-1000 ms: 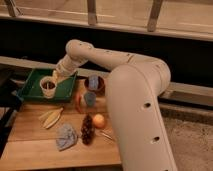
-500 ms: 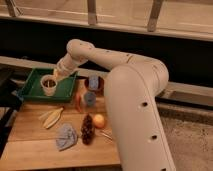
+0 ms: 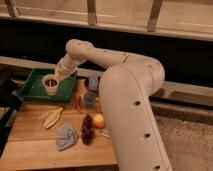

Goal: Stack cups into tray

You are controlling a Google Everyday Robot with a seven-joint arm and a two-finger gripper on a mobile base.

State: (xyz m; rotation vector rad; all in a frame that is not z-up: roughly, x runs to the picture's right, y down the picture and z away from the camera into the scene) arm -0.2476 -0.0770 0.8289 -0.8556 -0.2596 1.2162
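I am watching the gripper [image 3: 56,76] reaching over the green tray [image 3: 32,88] at the back of the desk [image 3: 30,145] — it is meeting the rim of the cream-white cup [image 3: 50,85], which is showing inside the tray's walls. How wide it is standing I cannot tell.

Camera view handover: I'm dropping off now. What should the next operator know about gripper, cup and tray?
The gripper is at the upper right rim of the cream cup, over the green tray.
The cup is upright inside the tray's outline; whether it rests on the tray floor cannot be told.
Done: cup brought to the tray.
Left: confirm it is set down, back the gripper away. No second cream cup shows.
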